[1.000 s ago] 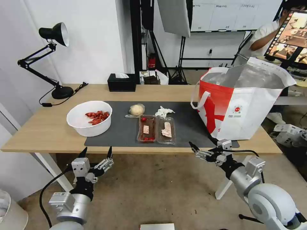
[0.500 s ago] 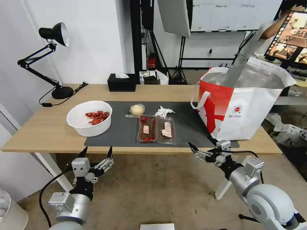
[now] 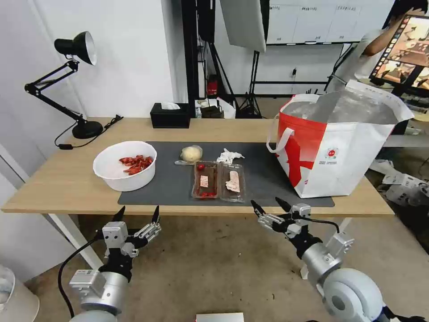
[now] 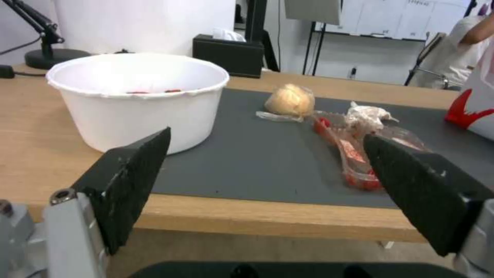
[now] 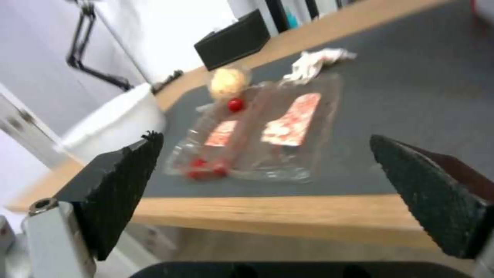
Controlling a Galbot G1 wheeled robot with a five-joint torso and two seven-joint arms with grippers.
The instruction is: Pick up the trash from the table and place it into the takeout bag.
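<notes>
Right gripper (image 3: 269,206), jaws wide, poised just off the table (image 3: 67,183) edge; clear tray (image 3: 218,180) at its 11 o'clock. Left gripper (image 3: 137,213) likewise wide.

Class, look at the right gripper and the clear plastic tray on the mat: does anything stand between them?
Nothing visible does. The right gripper, open, hovers off the table's near edge, facing the clear plastic tray; between them lie bare mat and table edge. The takeout bag stands off to the right.
</notes>
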